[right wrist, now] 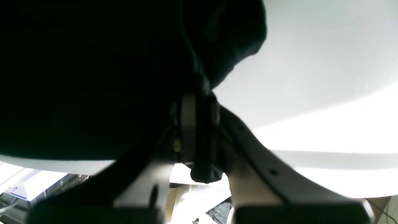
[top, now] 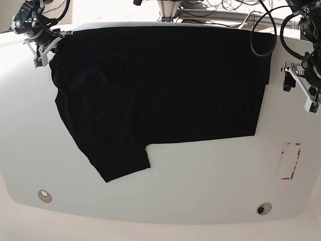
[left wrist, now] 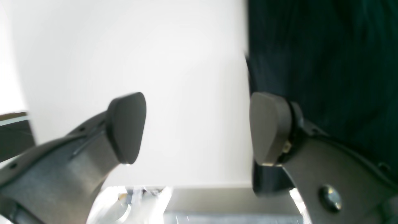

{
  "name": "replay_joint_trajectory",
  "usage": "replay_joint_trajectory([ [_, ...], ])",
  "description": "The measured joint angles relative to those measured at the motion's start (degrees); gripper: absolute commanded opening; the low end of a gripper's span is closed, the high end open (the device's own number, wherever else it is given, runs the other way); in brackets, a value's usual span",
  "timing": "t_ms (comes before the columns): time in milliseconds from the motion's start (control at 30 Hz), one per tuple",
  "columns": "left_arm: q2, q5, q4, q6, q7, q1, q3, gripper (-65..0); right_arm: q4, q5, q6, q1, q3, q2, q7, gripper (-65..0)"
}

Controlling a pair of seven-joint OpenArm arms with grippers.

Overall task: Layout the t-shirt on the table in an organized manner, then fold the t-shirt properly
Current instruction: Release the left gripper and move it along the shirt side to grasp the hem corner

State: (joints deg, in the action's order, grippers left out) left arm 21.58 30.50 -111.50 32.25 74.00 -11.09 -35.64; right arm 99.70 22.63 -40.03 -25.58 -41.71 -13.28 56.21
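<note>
The black t-shirt (top: pixel 160 85) lies spread across the white table (top: pixel 200 186), one sleeve pointing toward the near left. My right gripper (top: pixel 52 44) at the far left corner is shut on the shirt's edge; in the right wrist view its pads (right wrist: pixel 189 124) pinch black cloth (right wrist: pixel 93 77). My left gripper (top: pixel 300 93) hovers open just off the shirt's right edge. In the left wrist view its fingertips (left wrist: pixel 126 127) stand wide apart over bare table (left wrist: pixel 171 62), nothing between them, with the t-shirt (left wrist: pixel 323 62) beside the right pad.
A red-outlined rectangle mark (top: pixel 290 160) sits at the table's right. Two round metal fittings (top: pixel 44 196) (top: pixel 263 208) lie near the front edge. Black cables (top: pixel 261 35) hang over the far right corner, and equipment stands behind the table.
</note>
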Motion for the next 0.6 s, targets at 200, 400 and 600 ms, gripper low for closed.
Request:
replay_joint_trajectory([
  [200,-1.7,-2.2,0.9,-5.4,1.6,13.4,9.2,-16.1,0.0,0.1,0.0,0.3,0.1,0.2,0.0,-60.4],
  [400,-6.5,-4.6,7.1,-6.8,0.6,22.3,17.5,-16.2,0.0,0.0,0.0,0.3,0.1,0.1,0.0,-60.4],
  [600,-10.5,-13.4,17.4,-7.2,-1.6,26.9,20.9,-16.2,0.0,0.0,0.0,1.1,0.1,0.1,0.0,-60.4],
])
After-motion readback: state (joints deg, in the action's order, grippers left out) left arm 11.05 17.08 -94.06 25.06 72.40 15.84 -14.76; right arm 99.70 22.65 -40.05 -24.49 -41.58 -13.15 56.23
